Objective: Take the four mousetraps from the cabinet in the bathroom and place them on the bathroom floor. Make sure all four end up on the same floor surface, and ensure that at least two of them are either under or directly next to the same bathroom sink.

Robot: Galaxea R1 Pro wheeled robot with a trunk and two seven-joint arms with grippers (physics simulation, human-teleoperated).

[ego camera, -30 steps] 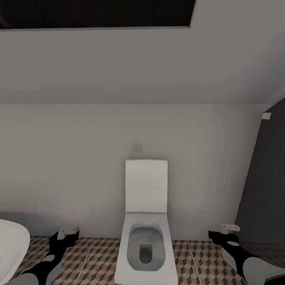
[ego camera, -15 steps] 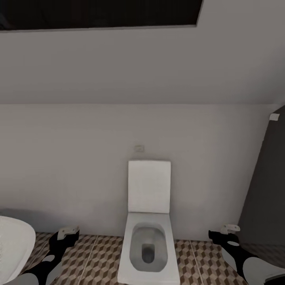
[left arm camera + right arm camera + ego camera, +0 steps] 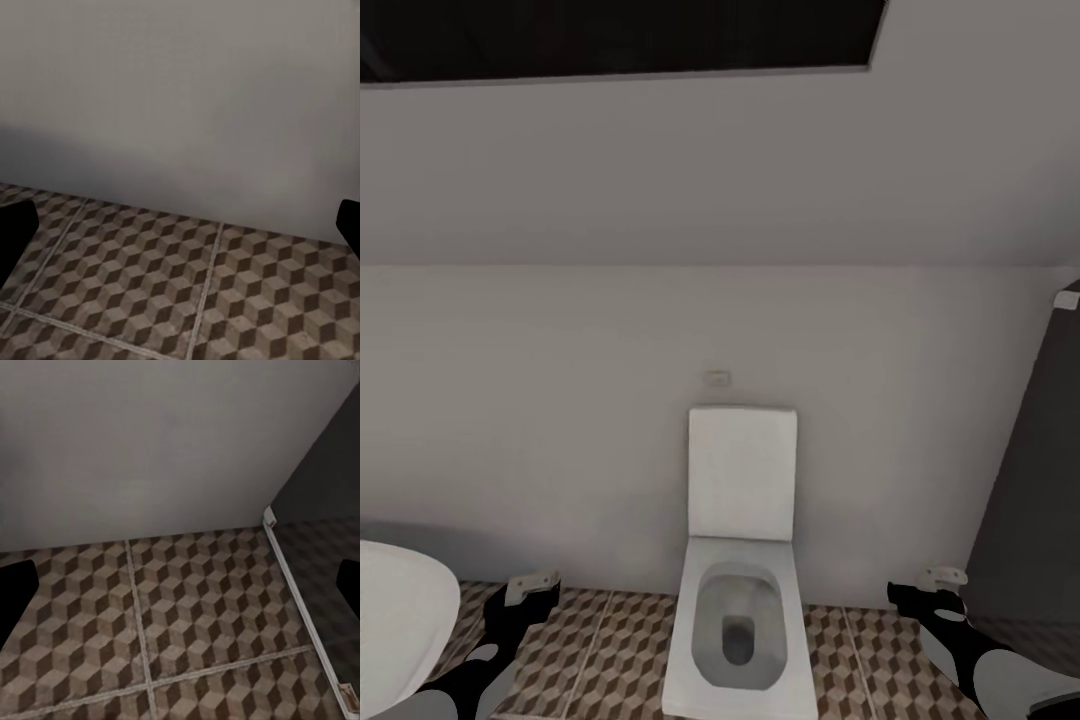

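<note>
The mousetraps and the cabinet are out of view. The bathroom floor (image 3: 610,640) of cube-patterned tiles runs along the foot of a plain grey wall. My left gripper (image 3: 523,597) hangs low over those tiles at the lower left, and my right gripper (image 3: 928,592) hangs at the lower right. In the left wrist view the left gripper (image 3: 180,229) is open, its dark fingers wide apart over floor (image 3: 187,292) and wall. The right gripper (image 3: 180,592) is open too, with nothing but tiles (image 3: 187,622) between its fingers.
A white toilet (image 3: 740,610) with its lid up stands against the wall straight ahead. A white rounded sink edge (image 3: 395,620) sits at the lower left. A dark door or panel (image 3: 1040,480) stands at the right, with a pale threshold strip (image 3: 300,600) on the floor.
The whole head view has shifted: the toilet and the door edge sit a little further right, so the camera has turned left. Both arms hold the same pose.
</note>
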